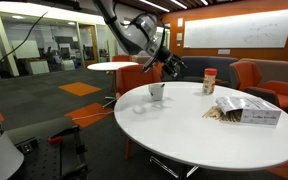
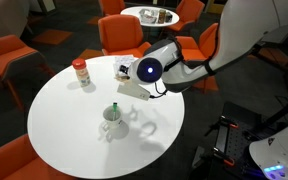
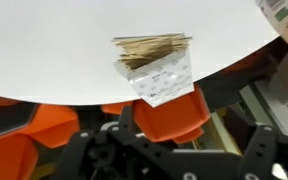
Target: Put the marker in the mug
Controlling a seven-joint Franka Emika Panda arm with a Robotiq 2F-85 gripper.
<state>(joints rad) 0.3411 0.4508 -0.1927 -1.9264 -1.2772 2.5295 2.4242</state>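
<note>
The white mug [image 2: 111,123] stands on the round white table [image 2: 64,130]; it also shows in an exterior view [image 1: 157,92]. A thin dark marker [image 2: 112,110] stands in the mug with its top above the rim. My gripper [image 1: 170,66] is raised above the table, up and to the side of the mug, and apart from it. It also shows in an exterior view [image 2: 147,80]. In the wrist view my gripper's [image 3: 189,130] jaws are spread with nothing between them. The mug and the marker are out of the wrist view.
A jar with a reddish-orange top [image 2: 81,72] stands near the table edge. A white box of wooden sticks [image 3: 154,62] lies near the rim and also shows in an exterior view [image 1: 246,111]. Orange chairs [image 3: 169,112] surround the table.
</note>
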